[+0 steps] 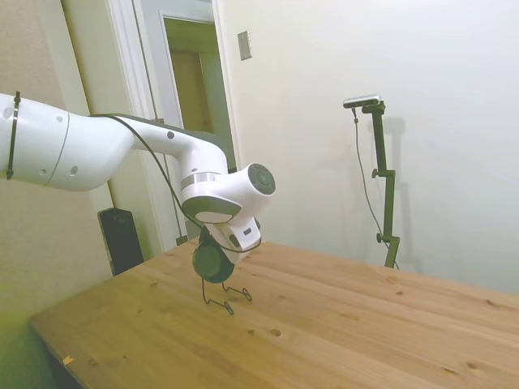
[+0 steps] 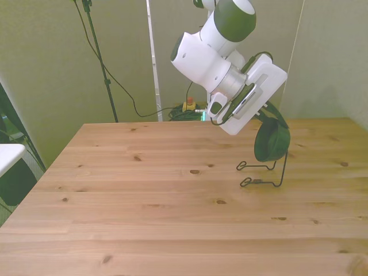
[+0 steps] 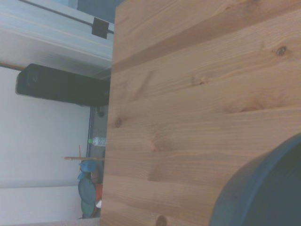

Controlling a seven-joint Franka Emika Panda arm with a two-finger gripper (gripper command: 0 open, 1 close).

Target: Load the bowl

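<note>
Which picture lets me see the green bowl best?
The front view: the bowl stands on edge over the wire rack, its round shape clear below the tool. In the side view the bowl is smaller and partly behind the arm. The wrist view catches only a blurry curved piece.

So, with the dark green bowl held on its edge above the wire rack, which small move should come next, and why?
Probably a short, slow lowering. The small round dark green matte bowl stands on edge at the gripper, right over the thin black wire rack on the wooden table. Whether its rim already rests in the rack cannot be told, so the fingers should open only after that.
</note>
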